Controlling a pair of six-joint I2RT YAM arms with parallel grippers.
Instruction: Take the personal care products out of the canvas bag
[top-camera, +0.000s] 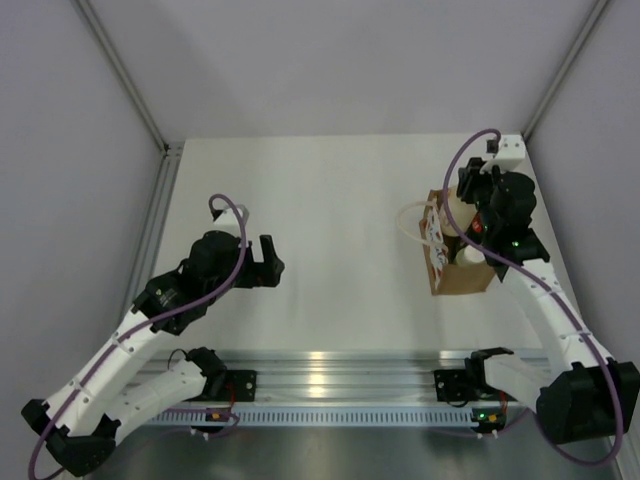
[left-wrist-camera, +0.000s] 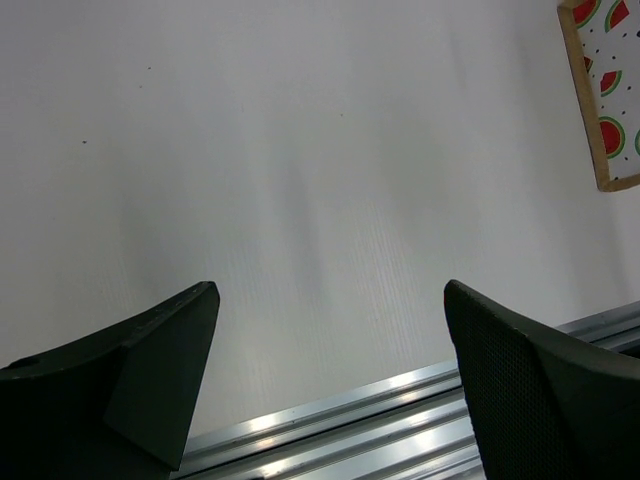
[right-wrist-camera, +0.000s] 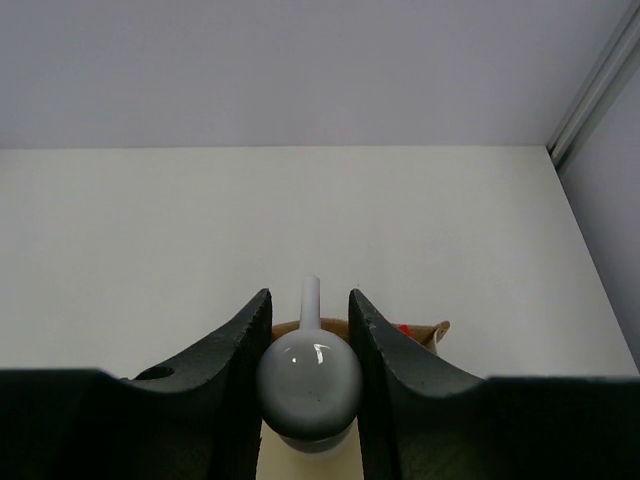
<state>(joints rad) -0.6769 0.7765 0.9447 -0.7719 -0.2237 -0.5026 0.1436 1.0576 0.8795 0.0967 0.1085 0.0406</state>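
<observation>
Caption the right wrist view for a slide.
Right gripper shut on a white-capped bottle over the canvas bag.

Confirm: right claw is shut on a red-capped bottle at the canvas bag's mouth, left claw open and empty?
Not red: the right wrist view shows the right claw shut on a white-capped bottle. Rest holds: at the mouth of the canvas bag, left claw open and empty.

canvas bag (left-wrist-camera: 608, 100): cropped at right edge (left wrist view)
white-capped bottle (right-wrist-camera: 310, 385): body mostly hidden below cap
</observation>
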